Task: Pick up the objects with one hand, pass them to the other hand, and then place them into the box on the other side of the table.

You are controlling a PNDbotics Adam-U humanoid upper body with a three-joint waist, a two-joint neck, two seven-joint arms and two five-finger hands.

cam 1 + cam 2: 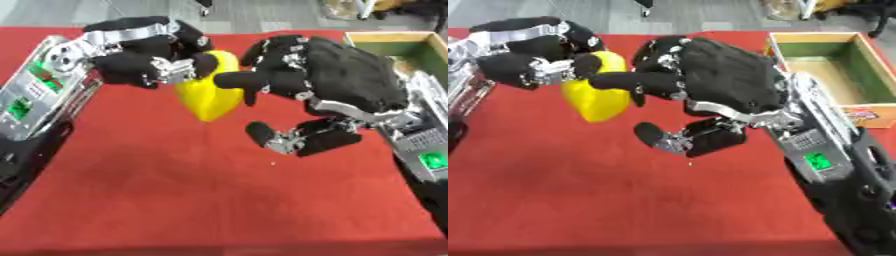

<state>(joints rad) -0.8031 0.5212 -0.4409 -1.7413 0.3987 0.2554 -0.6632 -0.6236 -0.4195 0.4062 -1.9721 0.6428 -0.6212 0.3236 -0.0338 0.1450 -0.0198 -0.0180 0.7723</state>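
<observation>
Left eye view: left hand curled round yellow obj above red table's far edge, right hand spread wide, fingertips touching obj.

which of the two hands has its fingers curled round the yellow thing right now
The left hand: its fingers curl round the top of the yellow object. The right hand is beside it with fingers spread, reaching toward it but not closed round it.
</observation>
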